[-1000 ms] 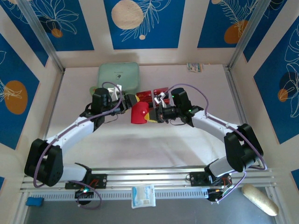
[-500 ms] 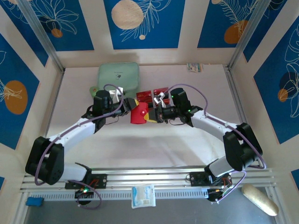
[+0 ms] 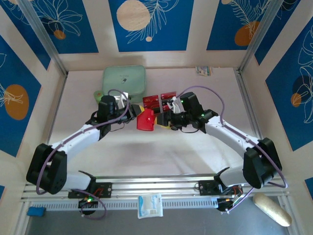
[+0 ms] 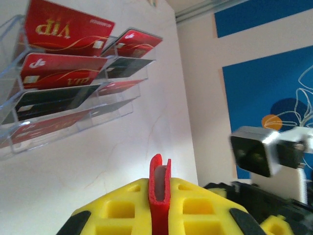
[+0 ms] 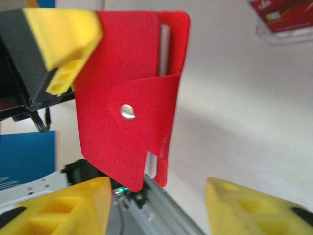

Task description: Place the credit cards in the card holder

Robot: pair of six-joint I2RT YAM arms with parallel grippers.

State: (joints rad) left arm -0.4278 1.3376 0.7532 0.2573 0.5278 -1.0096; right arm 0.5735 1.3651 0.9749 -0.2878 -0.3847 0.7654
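Holder [image 3: 145,120] hangs mid-frame in the top view, clamped edge-on in the left gripper [image 4: 160,196], its flap apparently closed. Right gripper [image 5: 156,205] hovers just beside it, jaws apart and empty. Cards [image 4: 63,29] sit beyond in a clear rack [image 4: 122,105]. Likely step: presenting the holder. Next it needs opening, then a card.

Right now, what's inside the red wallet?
Between the red covers of the card holder, pinched by the left gripper, a pale strip peeks out. The covers hide the rest, so I can't tell if any card is inside.
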